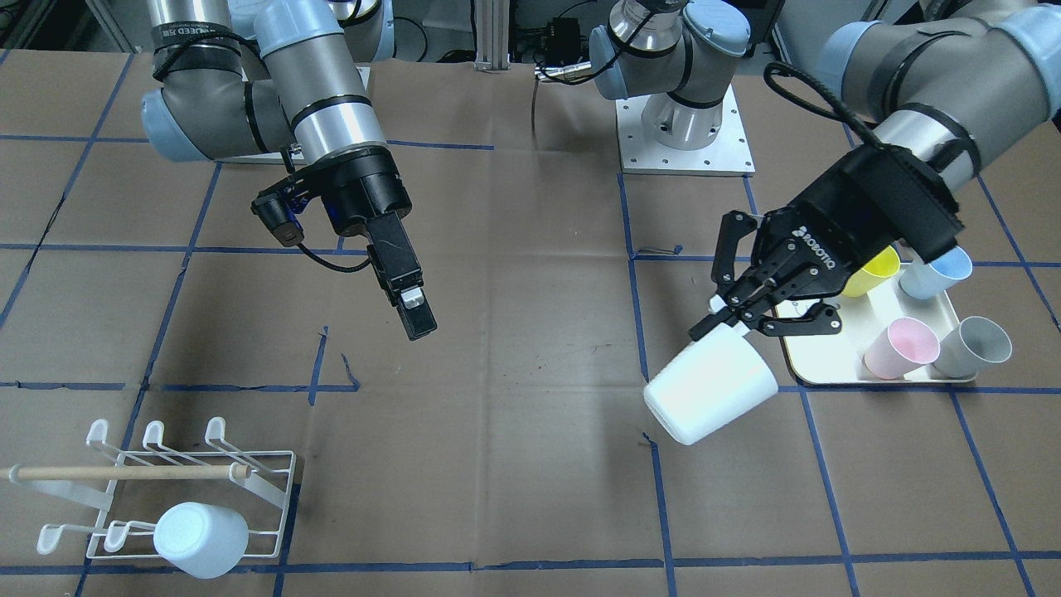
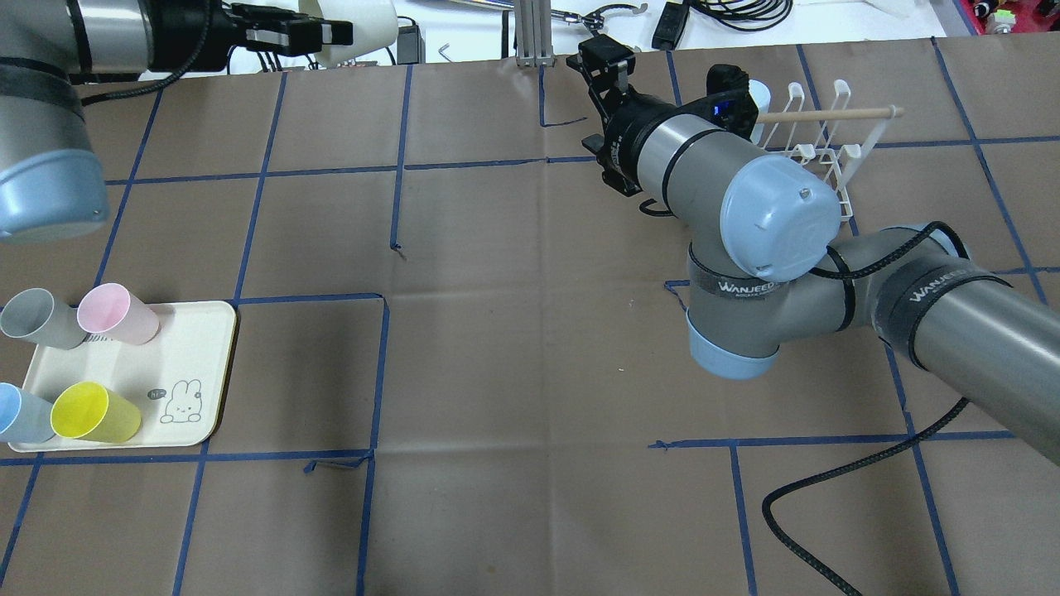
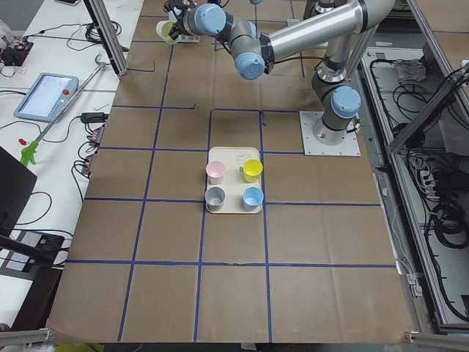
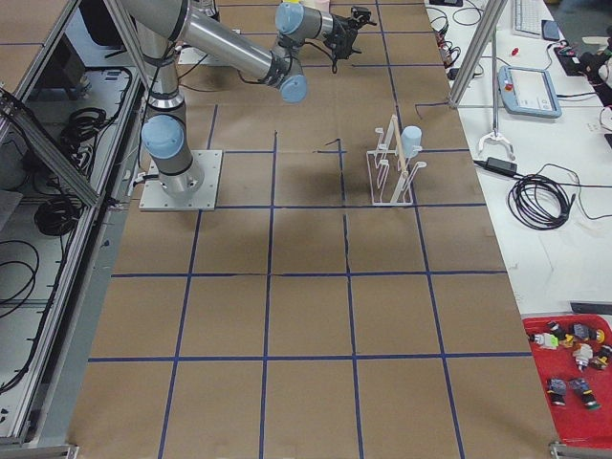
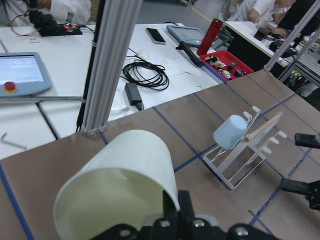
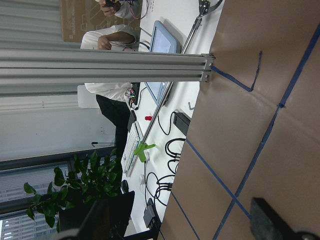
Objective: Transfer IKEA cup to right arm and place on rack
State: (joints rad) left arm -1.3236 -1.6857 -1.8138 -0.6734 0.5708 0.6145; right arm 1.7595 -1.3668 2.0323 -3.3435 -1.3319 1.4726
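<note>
My left gripper, the black ROBOTIQ one, is shut on the rim of a white cup and holds it tilted above the table, mouth towards the gripper. The cup fills the lower left of the left wrist view. My right gripper, slim and black, hangs open and empty over the table's middle, well apart from the cup. Its two fingers show apart at the right edge of the left wrist view. The white wire rack with a wooden dowel stands near the front corner on the right arm's side. A pale blue cup sits upturned on one peg.
A cream tray beside the left gripper holds yellow, blue, pink and grey cups. The table is brown paper with blue tape lines. An aluminium post stands at the far edge.
</note>
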